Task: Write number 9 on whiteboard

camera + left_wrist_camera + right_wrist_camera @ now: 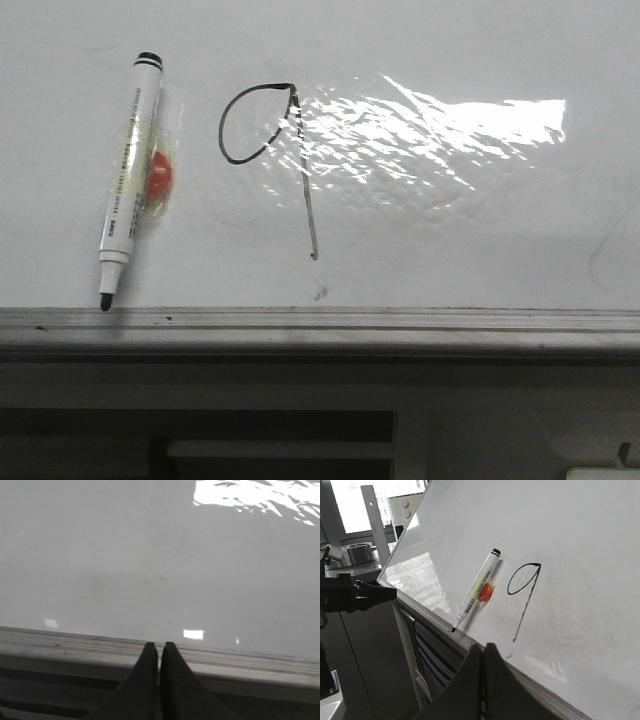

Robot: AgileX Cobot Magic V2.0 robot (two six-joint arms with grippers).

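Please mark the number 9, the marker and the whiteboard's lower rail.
number 9 (pixel 306 200), front view, on the straight tail.
marker (pixel 128 170), front view, on the white barrel.
whiteboard (pixel 400 322), front view, on the grey rail along its lower edge.

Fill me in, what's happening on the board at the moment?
Nothing is being handled. The number 9 is already drawn on the whiteboard. The marker is stuck to the board left of it, uncapped, tip down at the grey rail. Both the left hand and the right hand are shut and empty, off the board.
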